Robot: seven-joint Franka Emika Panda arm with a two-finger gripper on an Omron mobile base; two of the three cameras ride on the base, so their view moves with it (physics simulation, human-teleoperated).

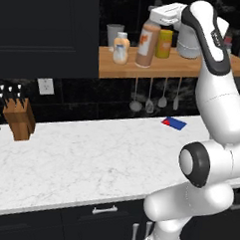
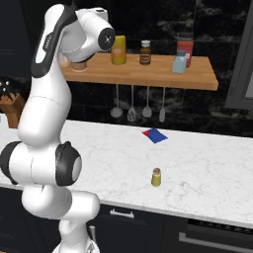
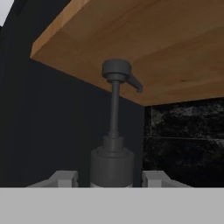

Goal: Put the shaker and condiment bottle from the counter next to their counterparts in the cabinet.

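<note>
Two fingers (image 3: 64,177) pinch the condiment bottle (image 1: 148,46) by its dark neck at the cabinet shelf (image 1: 164,68), just right of the squat bottle (image 1: 121,48). Keep it upright, seat the base, then release. Shaker (image 2: 156,177) stands on the counter (image 2: 207,163).

Condiment bottle (image 1: 148,44) on cabinet (image 1: 159,69); shaker (image 2: 156,177) on counter (image 2: 207,173).

shaker (image 2: 156,177) upright on counter (image 2: 207,168) | blue card (image 2: 155,135) beyond

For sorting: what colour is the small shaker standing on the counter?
Yellow-green shaker with brownish cap; clearest in the right base view.
</note>
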